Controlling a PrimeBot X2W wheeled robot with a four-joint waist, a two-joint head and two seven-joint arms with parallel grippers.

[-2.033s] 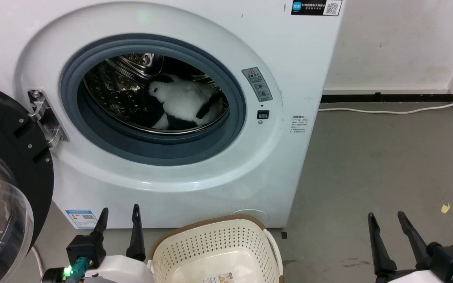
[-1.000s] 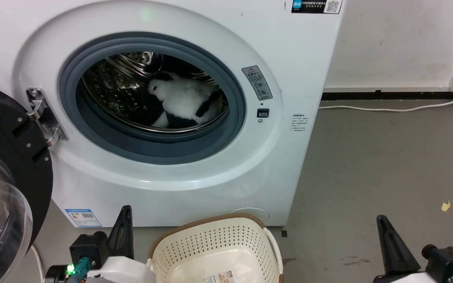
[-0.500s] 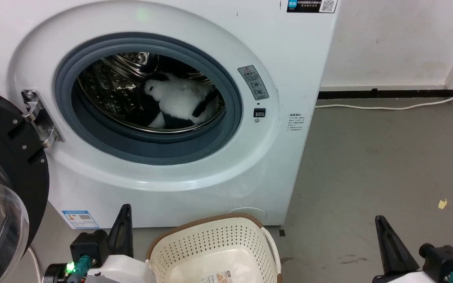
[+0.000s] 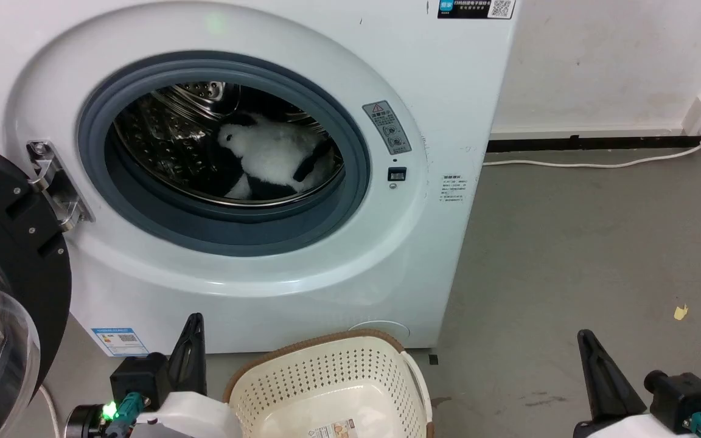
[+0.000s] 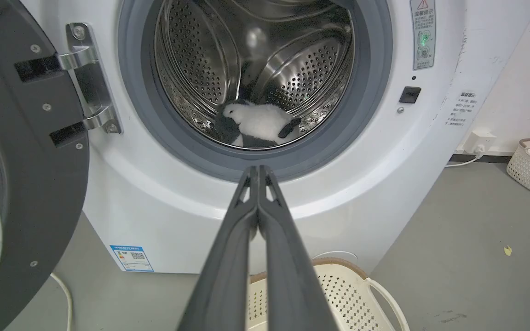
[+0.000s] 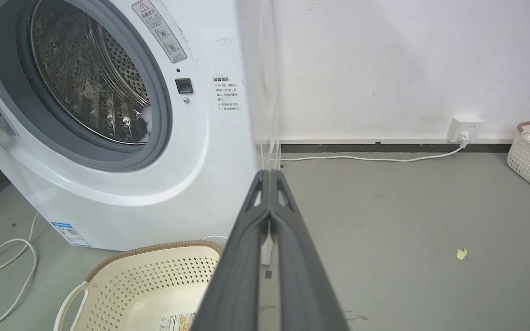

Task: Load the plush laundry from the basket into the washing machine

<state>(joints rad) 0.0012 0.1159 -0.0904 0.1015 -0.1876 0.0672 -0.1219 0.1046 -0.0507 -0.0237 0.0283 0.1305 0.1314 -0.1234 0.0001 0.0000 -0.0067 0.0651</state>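
Inside the drum [image 4: 165, 143] of the washing machine [image 4: 326, 255], the plush laundry [image 4: 271, 155] is lying, fluffy white w/ black limbs, head prob. pointing left. The basket [image 4: 326, 371] is standing near, in front. The left gripper [image 5: 258, 171] & right gripper [image 6: 269, 174] are showing jaws closed, empty.

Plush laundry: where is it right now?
Head view: the plush laundry lies low inside the washing machine, behind the grey gasket, beyond the basket.

Head view down onto washing machine [image 4: 265, 274] and basket [image 4: 326, 377]; both wrist views lower, sharing both.
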